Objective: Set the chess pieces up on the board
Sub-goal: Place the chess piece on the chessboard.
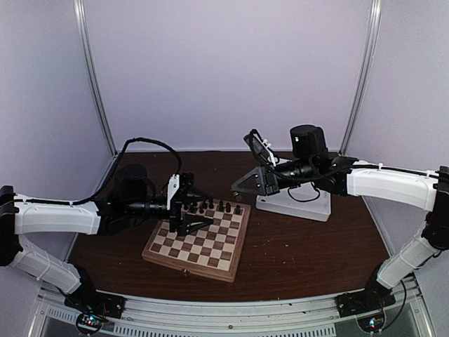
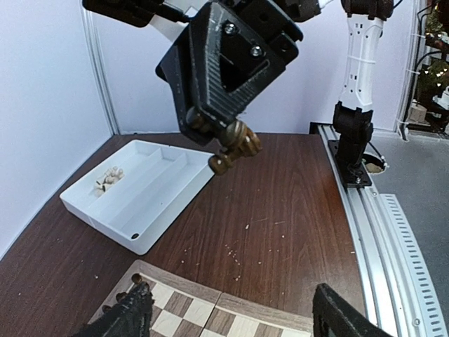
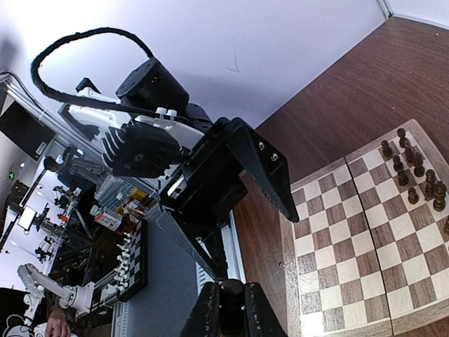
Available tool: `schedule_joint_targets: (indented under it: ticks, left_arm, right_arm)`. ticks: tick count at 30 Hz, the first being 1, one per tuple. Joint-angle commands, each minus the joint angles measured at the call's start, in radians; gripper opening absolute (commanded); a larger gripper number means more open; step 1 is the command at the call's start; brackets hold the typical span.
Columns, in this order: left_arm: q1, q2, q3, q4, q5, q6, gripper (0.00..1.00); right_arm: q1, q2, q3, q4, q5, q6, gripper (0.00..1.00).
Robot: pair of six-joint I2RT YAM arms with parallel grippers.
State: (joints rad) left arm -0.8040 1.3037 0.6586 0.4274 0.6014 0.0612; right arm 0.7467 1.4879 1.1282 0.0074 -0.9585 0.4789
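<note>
Two grippers are in view. The right gripper [image 2: 223, 132] is closed on a single dark chess piece [image 2: 237, 144]. One rounded brown figure hangs at its fingertips. In the right wrist view its fingers [image 3: 207, 312] stand close together with a dark shape between them. This gripper hangs in the air above the table [image 1: 302, 246], between the far right corner of the board [image 1: 203, 251] and the white tray [image 1: 302, 205], touching neither.

The left gripper [image 2: 231, 309] is open. Its fingers [image 2: 130, 319] stand wide apart, and only board and table show between them. It sits high over the far left part of the board.

A row of dark pieces [image 1: 221, 206] stands along the far edge of the board, running from just beside the left gripper toward the far right corner. The right wrist view shows these pieces in two close lines.

The board lies flat on the table, left of centre and slightly turned, with its checks in tan and dark brown inside a plain border.

The white tray stands on the table beyond and to the right of the board, apart from it. It is divided into long compartments. A few pale pieces [image 2: 109, 177] lie together in one outer compartment.
</note>
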Motion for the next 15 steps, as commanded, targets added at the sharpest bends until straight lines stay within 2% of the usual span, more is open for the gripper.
schedule_joint_targets:
  ticks: [1, 8, 15]
  left_arm:
    - [0.005, 0.023, 0.025, 0.106, 0.117, 0.037, 0.75]
    - [-0.004, 0.062, 0.060, 0.150, 0.152, 0.012, 0.72]
    - [-0.018, 0.076, 0.086, 0.155, 0.145, 0.010, 0.71]
  right_arm:
    - [0.015, -0.026, 0.026, 0.079, -0.057, 0.050, 0.10]
    - [0.042, -0.008, 0.015, 0.195, -0.084, 0.126, 0.11]
    - [0.065, 0.010, 0.023, 0.204, -0.090, 0.129, 0.11]
